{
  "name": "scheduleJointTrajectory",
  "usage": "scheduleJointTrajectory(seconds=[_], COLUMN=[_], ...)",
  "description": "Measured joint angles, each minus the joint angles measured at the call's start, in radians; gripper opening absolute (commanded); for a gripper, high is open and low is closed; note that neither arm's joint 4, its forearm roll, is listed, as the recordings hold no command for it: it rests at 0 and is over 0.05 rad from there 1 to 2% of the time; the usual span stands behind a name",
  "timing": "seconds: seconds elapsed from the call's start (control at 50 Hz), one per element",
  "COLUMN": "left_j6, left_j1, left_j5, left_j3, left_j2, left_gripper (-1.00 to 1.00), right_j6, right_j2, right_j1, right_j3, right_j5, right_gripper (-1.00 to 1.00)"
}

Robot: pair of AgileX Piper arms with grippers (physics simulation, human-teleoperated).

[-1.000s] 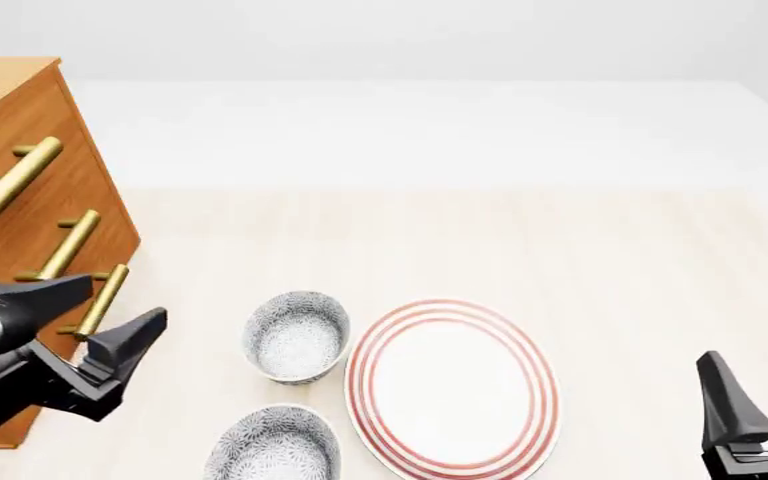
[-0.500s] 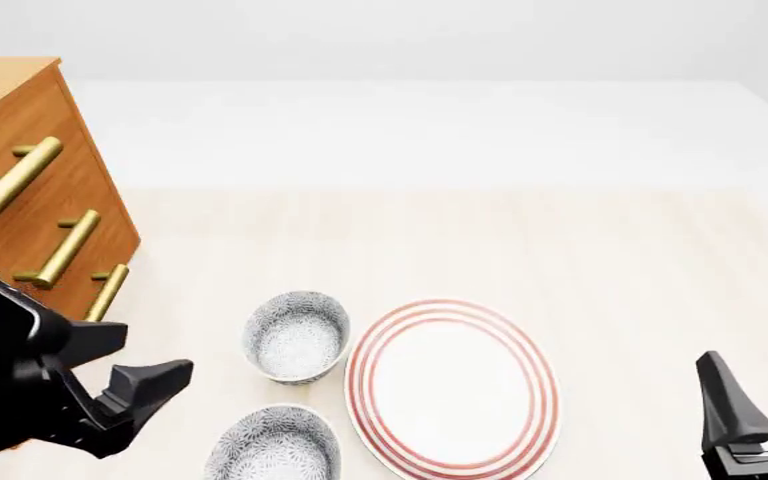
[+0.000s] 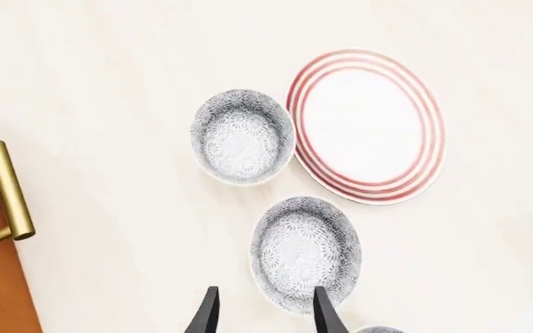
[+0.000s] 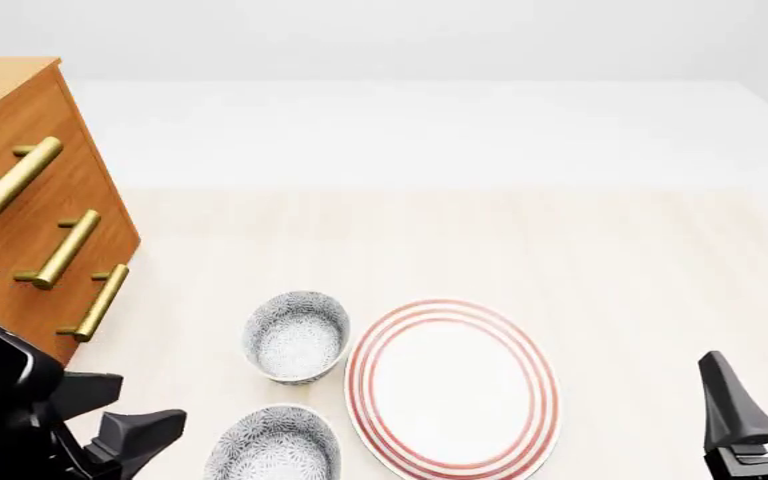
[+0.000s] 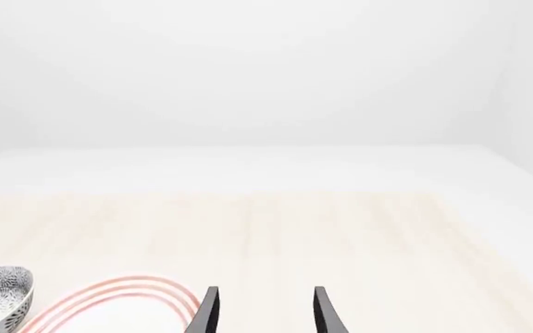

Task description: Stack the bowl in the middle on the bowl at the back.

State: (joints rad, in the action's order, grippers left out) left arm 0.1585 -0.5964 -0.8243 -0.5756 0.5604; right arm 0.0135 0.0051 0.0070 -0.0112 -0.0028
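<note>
Since a second ago the left gripper (image 4: 124, 440) has swung down and back toward the table's (image 4: 624, 260) near-left corner, now just beside the bowl in the middle (image 4: 273, 446); its jaws are spread and empty. The bowl at the back (image 4: 296, 334) sits just beyond, beside the plate (image 4: 451, 385) and near the dresser (image 4: 11, 180). The right gripper (image 4: 758, 410) waits spread at the near-right edge. A good grasp likely means straddling the near bowl's rim squarely, closing firmly, then lifting clear before centring over the rear bowl.
</note>
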Motion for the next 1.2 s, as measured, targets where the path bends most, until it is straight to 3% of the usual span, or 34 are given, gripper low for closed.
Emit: scheduleJointTrajectory(seconds=[0.58,1.2], left_j6=[0.085,0.095], left_j1=[-0.043,-0.055], left_j5=[0.169,0.419], left_j3=[0.21,0.32], left_j2=[0.05,0.221], left_gripper=[1.0,1.0], right_j6=[0.008,0.012], right_j2=[-0.004,-0.004], right_j1=[-0.002,0.0], right_j3=[-0.003,-0.002], right_j5=[-0.001,-0.006], right_gripper=[1.0,1.0])
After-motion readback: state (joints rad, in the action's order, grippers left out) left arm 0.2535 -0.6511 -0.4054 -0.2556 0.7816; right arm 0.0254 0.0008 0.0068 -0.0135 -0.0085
